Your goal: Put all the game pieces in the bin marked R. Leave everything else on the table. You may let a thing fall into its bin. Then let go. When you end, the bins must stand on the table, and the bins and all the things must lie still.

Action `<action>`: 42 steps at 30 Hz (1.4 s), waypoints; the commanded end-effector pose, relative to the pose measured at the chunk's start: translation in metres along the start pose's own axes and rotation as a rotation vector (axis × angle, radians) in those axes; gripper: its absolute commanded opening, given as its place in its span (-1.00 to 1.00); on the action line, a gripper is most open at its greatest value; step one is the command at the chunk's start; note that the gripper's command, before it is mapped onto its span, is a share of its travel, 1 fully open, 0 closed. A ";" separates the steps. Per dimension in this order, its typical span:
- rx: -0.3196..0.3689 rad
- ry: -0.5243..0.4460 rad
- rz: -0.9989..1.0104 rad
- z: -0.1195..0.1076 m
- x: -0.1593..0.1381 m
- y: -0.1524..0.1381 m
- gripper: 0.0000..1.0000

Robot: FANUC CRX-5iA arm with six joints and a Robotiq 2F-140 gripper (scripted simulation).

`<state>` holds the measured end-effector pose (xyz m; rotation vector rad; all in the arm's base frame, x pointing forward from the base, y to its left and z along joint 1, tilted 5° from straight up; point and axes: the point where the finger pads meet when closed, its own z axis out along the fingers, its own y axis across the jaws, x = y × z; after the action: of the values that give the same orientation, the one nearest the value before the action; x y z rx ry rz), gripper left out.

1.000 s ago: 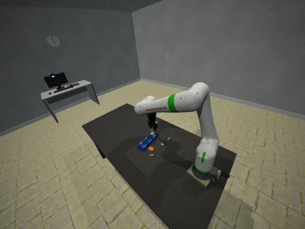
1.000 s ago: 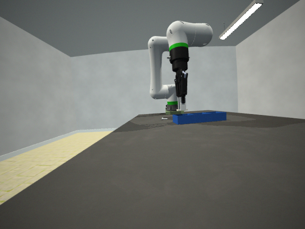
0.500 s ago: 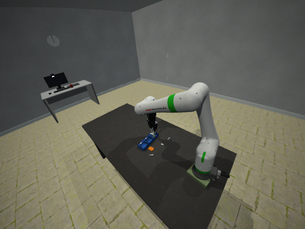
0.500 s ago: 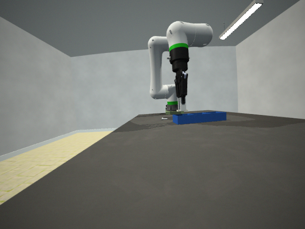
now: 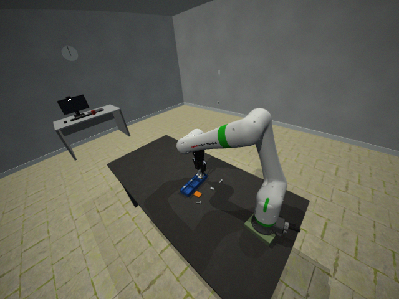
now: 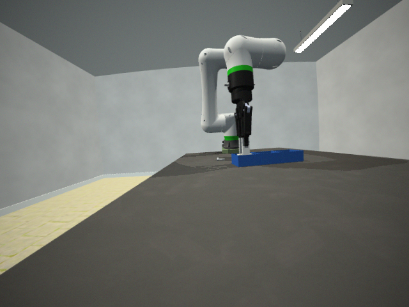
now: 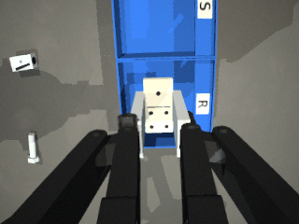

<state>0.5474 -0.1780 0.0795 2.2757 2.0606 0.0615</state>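
A domino (image 7: 159,111), cream with black pips, hangs clamped between the pale pads (image 7: 137,126) of the gripper (image 7: 160,126), directly above the compartment labelled R (image 7: 202,104) at the near end of the blue bin (image 7: 125,32). The fingers are closed on the tile's two long sides, and its pipped face shows to the wrist camera. Beyond a divider lies the compartment labelled S (image 7: 205,7); it looks bare as far as the wrist view shows.

From the side, the gripper (image 6: 244,150) points straight down, its tips at about the level of the rim at one end of the bin (image 6: 267,158).

On the dark table (image 5: 154,167) to the bin's side lie an orange tile (image 5: 197,194), a small white block with a slot, and a bolt (image 7: 33,147). The top view shows one more small pale thing near the bin (image 5: 188,189), between it and the arm's green base (image 5: 249,228). A desk (image 5: 112,111) with a monitor (image 5: 72,103) stands by the far wall.
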 end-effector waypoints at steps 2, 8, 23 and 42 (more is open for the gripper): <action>-0.001 0.000 0.000 0.001 0.000 0.000 -0.75; -0.001 0.000 0.000 0.001 0.000 0.000 -0.75; -0.001 0.000 0.000 0.001 0.000 0.000 -0.61; -0.001 0.000 0.000 -0.032 0.000 0.000 1.00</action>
<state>0.5447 -0.1768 0.1069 2.2757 2.0606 0.0615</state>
